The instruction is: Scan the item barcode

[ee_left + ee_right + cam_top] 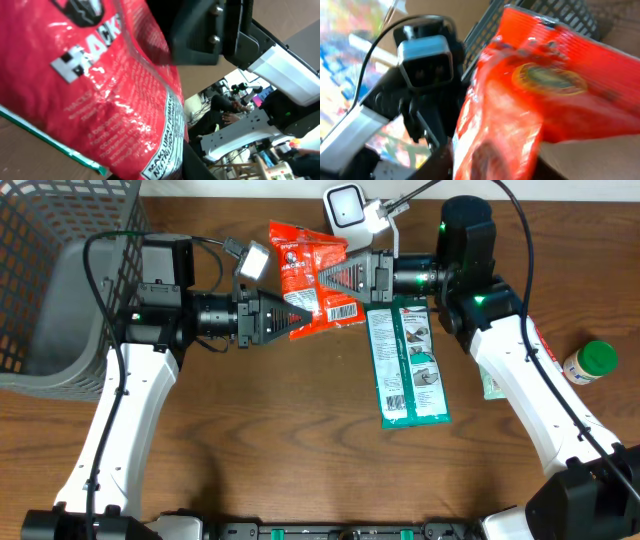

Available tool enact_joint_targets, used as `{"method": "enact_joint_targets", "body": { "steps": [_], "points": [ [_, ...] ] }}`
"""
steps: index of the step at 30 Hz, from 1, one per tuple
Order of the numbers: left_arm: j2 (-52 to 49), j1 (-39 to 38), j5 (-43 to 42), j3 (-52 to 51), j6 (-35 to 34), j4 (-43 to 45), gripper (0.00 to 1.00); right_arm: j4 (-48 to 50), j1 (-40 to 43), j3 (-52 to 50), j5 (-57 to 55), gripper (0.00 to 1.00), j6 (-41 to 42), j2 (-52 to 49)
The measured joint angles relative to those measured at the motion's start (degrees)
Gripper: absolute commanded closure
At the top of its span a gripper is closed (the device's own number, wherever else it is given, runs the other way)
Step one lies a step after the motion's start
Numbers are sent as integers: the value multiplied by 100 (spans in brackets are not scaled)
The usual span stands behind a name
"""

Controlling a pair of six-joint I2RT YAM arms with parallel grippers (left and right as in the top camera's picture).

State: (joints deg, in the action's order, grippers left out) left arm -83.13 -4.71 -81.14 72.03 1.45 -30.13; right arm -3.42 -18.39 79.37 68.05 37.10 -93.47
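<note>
A red snack bag [305,255] hangs above the table between my two grippers, its white barcode patch [343,311] at the lower right corner. From the left, my left gripper [292,317] is part open at the bag's lower edge. In the left wrist view the bag [100,85] fills the left half of the frame, with a dark finger [200,167] against it. My right gripper [328,280] reaches in from the right. Its fingers stand apart either side of the blurred bag [545,100]. A white scanner [345,207] sits just behind the bag.
A long green packet [408,360] lies flat on the table under the right arm. A green-capped bottle [590,362] stands at the right edge. A grey wire basket [60,280] fills the far left. Cables run beside the scanner.
</note>
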Motion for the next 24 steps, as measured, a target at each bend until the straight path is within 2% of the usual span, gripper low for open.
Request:
{"method": "enact_joint_targets", "body": {
  "steps": [13,14,24],
  "points": [
    [-2,0,-599,0,-595,-162,81,-573,448,0,719,56,-433,0],
    [-2,0,-603,0,-608,-216,85,-573,496,0,765,56,-450,0],
    [-2,-413,-621,0,-527,-317,85,-833,605,0,973,55,-518,0]
  ]
}}
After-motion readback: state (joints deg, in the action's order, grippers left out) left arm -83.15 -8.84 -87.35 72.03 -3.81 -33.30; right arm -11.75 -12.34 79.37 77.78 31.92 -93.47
